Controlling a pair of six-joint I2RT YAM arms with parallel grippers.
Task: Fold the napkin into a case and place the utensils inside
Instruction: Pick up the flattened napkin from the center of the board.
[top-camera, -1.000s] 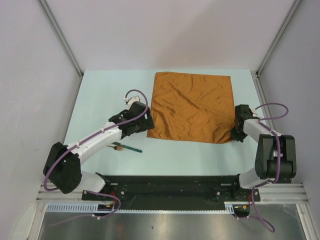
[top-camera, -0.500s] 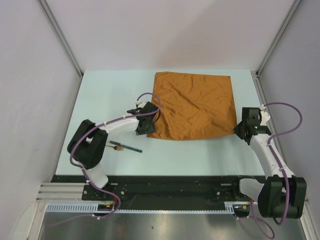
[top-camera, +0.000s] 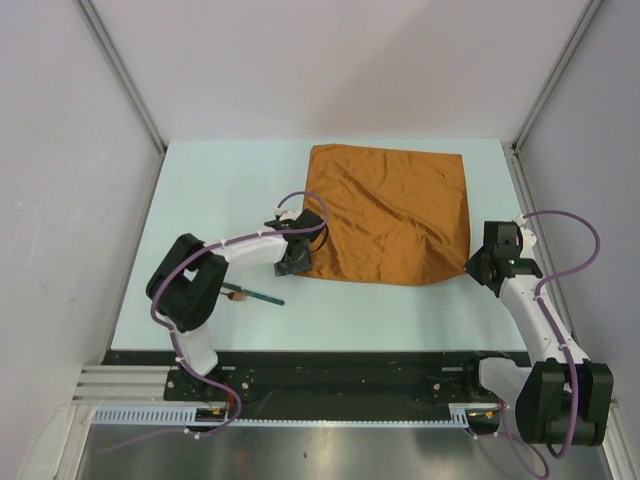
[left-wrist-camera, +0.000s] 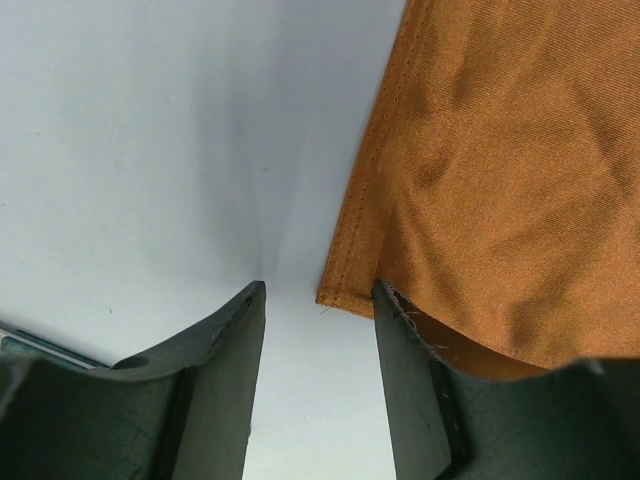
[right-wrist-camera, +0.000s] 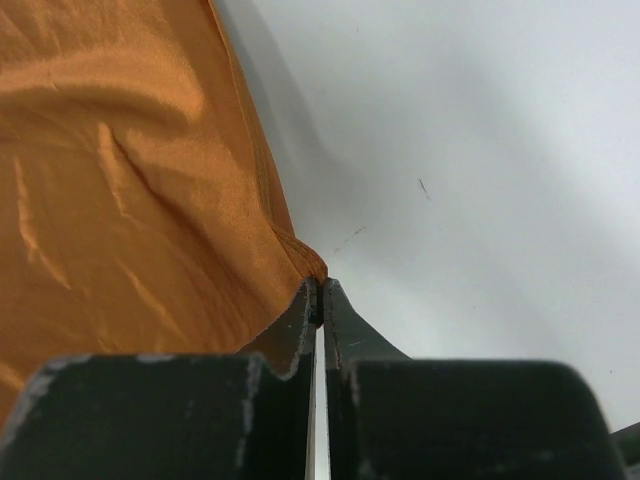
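The rust-orange napkin (top-camera: 385, 210) lies spread flat on the pale table, wrinkled, not folded into a case. My left gripper (top-camera: 298, 266) sits at its near left corner. In the left wrist view the jaws (left-wrist-camera: 318, 296) stand apart, with the hemmed corner of the napkin (left-wrist-camera: 345, 295) at their tips and the right finger over the cloth. My right gripper (top-camera: 472, 266) is shut on the near right corner, pinched at the tips (right-wrist-camera: 321, 285), with the napkin (right-wrist-camera: 120, 200) spreading left. The utensils (top-camera: 252, 294), one teal-handled and one wooden, lie left of the napkin.
Grey walls enclose the table on three sides, with metal posts at the back corners (top-camera: 155, 140). A black rail (top-camera: 330, 370) runs along the near edge between the arm bases. Bare table surface (top-camera: 220, 190) stretches left of the napkin.
The left arm has come down to the napkin's near left corner and its jaws have narrowed. The right arm has shifted while holding the near right corner, drawing that edge slightly back.
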